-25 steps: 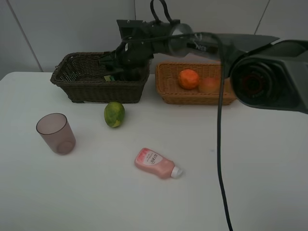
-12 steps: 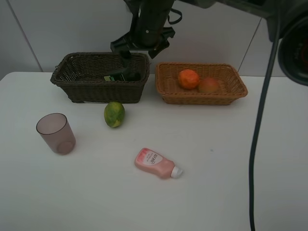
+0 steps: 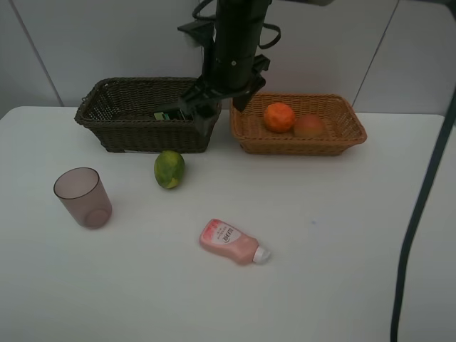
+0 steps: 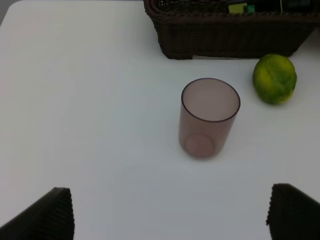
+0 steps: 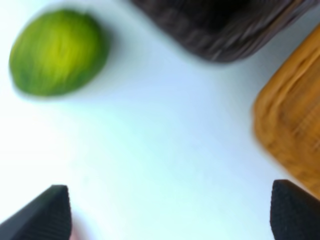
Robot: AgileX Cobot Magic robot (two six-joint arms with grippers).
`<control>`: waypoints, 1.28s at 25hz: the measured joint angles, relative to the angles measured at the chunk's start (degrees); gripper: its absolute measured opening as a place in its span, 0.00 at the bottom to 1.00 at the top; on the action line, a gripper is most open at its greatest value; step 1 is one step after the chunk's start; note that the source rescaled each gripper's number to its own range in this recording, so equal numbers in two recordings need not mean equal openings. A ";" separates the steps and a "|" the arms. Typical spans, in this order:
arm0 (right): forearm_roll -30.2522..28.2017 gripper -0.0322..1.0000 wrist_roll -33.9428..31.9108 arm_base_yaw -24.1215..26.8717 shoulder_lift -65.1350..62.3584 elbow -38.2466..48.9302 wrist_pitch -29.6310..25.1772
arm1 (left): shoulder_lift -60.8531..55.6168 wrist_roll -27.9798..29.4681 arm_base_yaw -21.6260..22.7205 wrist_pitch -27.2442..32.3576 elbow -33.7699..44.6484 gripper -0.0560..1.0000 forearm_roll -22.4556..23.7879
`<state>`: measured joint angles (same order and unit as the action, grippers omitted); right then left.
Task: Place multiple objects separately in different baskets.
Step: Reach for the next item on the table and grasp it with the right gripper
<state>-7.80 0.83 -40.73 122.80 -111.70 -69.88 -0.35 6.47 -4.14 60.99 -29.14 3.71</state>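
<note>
Black right gripper (image 3: 221, 112) has shifted off the dark basket (image 3: 121, 132), jaws apart.

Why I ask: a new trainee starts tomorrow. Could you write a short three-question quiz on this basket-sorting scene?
1. True or false: the translucent mauve plastic cup stands upright on the white table.
2. Which item lies in the light orange-tan woven wicker basket? A) green round fruit B) round orange fruit C) pink white-capped bottle
3. How many loose items sit on the table, outside any basket?
Key: 1 true; 2 B; 3 three.
</note>
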 joint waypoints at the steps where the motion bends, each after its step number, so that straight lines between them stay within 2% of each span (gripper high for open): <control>1: 0.08 0.79 0.15 -0.45 -0.68 2.01 0.00 | 0.00 0.00 0.00 0.00 0.00 1.00 0.00; 7: 3.09 0.79 0.85 -1.83 -4.50 12.31 3.06 | 0.00 0.00 0.00 0.00 0.00 1.00 0.00; 11: 4.55 0.79 4.27 -2.35 -5.83 18.58 5.03 | 0.00 0.00 0.00 0.00 0.00 1.00 0.00; 14: 8.37 0.79 8.80 -3.29 -6.64 23.69 7.03 | 0.00 0.00 0.00 0.00 0.00 1.00 0.00; 19: 10.54 0.79 15.27 -5.07 -9.39 34.39 14.45 | 0.00 0.00 0.00 0.00 0.00 1.00 0.00; 22: 10.23 0.79 16.12 -5.60 -11.12 39.52 20.18 | 0.00 0.00 0.00 0.00 0.00 1.00 0.00; 32: 8.85 0.79 16.29 -5.84 -11.40 46.71 31.29 | 0.00 0.00 0.00 0.00 0.00 1.00 0.00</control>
<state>1.05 17.12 -46.57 111.40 -64.99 -38.59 -0.35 6.47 -4.14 60.99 -29.14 3.71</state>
